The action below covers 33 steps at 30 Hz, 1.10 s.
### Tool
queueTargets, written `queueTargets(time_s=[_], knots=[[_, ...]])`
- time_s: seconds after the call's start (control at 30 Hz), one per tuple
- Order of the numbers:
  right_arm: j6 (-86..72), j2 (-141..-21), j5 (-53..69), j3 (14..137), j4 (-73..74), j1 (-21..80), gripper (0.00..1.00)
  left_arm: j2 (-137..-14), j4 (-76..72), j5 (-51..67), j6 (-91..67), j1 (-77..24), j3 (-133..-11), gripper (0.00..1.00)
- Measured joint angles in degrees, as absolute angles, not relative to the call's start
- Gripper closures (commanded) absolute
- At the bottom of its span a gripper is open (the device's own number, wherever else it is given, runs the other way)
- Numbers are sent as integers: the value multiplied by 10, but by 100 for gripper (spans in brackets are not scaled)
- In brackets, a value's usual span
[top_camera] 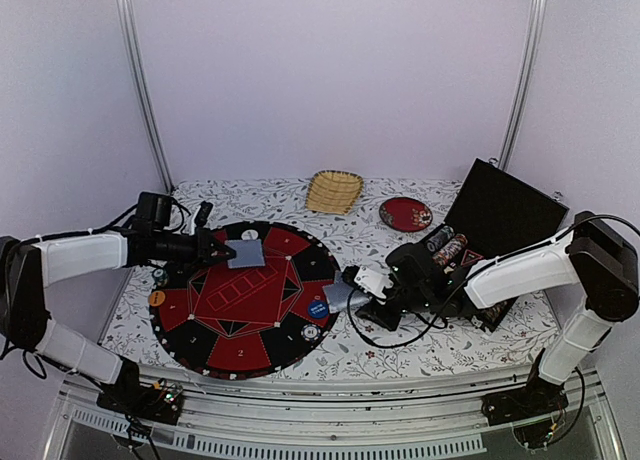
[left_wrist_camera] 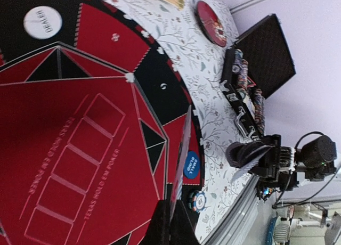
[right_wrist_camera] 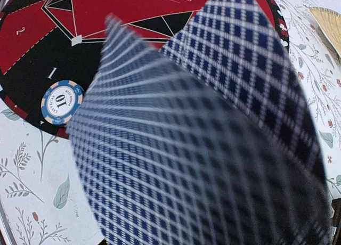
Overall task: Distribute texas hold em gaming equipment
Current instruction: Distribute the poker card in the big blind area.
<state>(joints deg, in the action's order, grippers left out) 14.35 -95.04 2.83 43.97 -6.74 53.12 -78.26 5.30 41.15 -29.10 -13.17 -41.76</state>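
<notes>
Left gripper (top_camera: 222, 250) is out over the back part of the round poker mat (top_camera: 230, 302), its fingers pinched tight on a single card (top_camera: 246, 253). In its wrist view I see that card edge-on, held above the red felt.

Right gripper (top_camera: 355, 284) is at the mat's right edge, its fingers part-way closed around a fan of cards (right_wrist_camera: 202, 149) (blue check backs, blurred, fill nearly all of its own camera).

On the mat near that fan lie a blue button (top_camera: 317, 308) and a striped chip (top_camera: 311, 332) marked 10. A white dealer button (left_wrist_camera: 42, 22) lies on the mat's black rim. An orange button (top_camera: 157, 298) sits at the mat's left edge.

Racked chips (top_camera: 450, 246) stand in the open black case (top_camera: 515, 215) to the right. The basket (top_camera: 333, 190) and red plate (top_camera: 405, 214) are at the back of the table.
</notes>
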Motion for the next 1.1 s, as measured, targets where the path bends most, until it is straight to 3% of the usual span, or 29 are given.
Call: queueTargets(time_s=[0.27,0.7,1.1], knots=[[157,-941,45,446,-64,525,63,-739,145,383,-283,-67,-393,100],[147,-943,49,446,-34,500,63,-733,145,370,-288,-66,-363,100],[115,-953,50,452,-4,499,63,-569,208,301,-371,-8,-256,100]])
